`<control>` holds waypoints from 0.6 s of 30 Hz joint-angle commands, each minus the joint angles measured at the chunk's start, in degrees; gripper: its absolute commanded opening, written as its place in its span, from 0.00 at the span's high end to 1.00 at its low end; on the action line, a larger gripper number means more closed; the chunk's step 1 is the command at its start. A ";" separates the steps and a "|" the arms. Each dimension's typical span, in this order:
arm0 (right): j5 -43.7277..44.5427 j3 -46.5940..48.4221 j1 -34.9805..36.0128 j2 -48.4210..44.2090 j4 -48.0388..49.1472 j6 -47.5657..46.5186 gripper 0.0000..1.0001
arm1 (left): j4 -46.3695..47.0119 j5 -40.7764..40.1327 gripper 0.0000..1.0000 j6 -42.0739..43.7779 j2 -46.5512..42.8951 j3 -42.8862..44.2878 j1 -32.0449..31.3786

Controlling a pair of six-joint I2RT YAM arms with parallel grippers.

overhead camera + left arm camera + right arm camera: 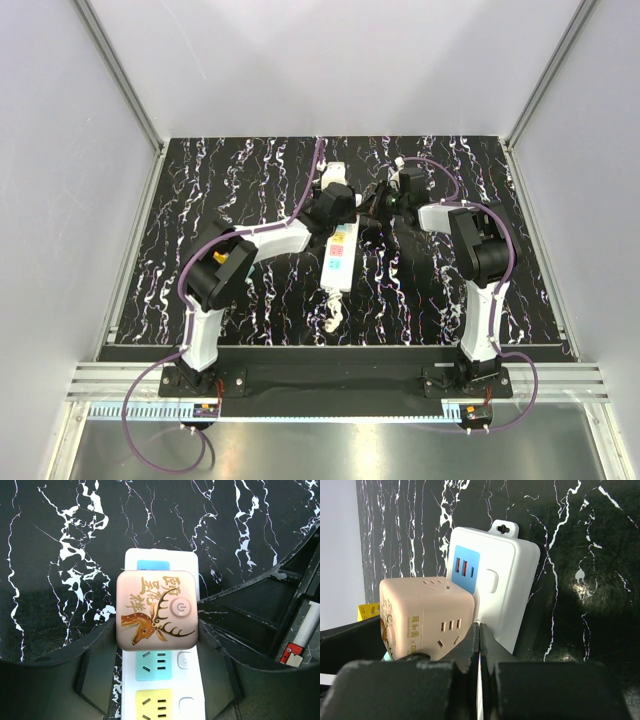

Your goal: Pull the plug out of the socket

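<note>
Left claw [157, 630] straddles the pink cube plug [156, 609], mid-frame near the socket's [162, 560] upper end, but I can't tell if it's actually squeezing. Right claw [479, 635] is pinched closed against the socket beside it, probably pinning it to the counter [50, 555] for the pull.

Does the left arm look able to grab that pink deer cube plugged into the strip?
Probably yes. The left end effector straddles the pink cube plug on the power strip, with nothing between them. The shut right end effector sits alongside, apparently clear of that grip.
</note>
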 commanded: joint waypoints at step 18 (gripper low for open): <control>7.85 1.45 2.88 2.69 -10.49 -3.79 1.00 | 5.40 -8.44 1.00 5.19 -0.98 4.43 -3.97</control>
